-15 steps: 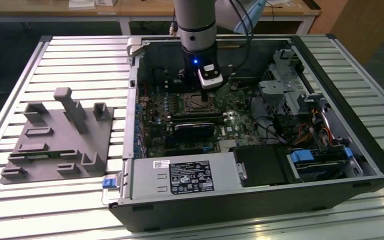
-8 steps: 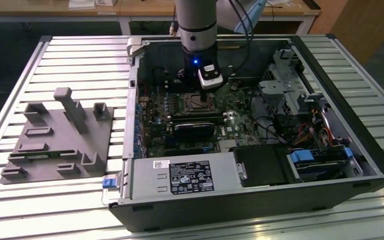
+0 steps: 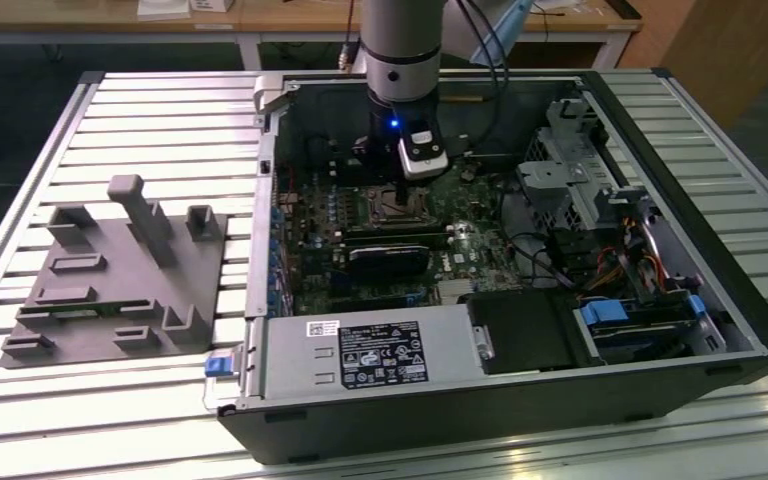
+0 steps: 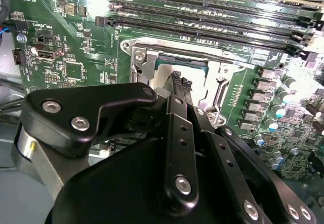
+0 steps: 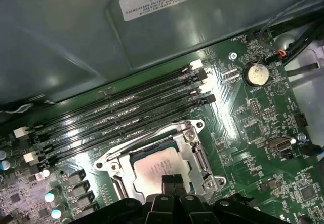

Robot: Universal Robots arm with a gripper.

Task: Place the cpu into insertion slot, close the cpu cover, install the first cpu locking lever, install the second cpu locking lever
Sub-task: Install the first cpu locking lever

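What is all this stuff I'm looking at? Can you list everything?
Computer case: one, black, open, lying on the slatted metal table.
Motherboard: one, green, inside the case.
Insertion slot: one, silver rim, mid-board.
Cpu: one, silver-grey, lying in the slot.
Cpu cover: one, silver frame, down around the cpu.
Memory slots: about eight, long, black, on both sides of the slot.
Coin battery: one, silver, on the board.
Expansion card: one, black, mid-board.
Power supply: one, grey, labelled, at the case's near edge.
Fixture block: one, grey, on the exterior view's left.
Robot arm: one, silver.
Gripper: black, fingertips on the cpu.
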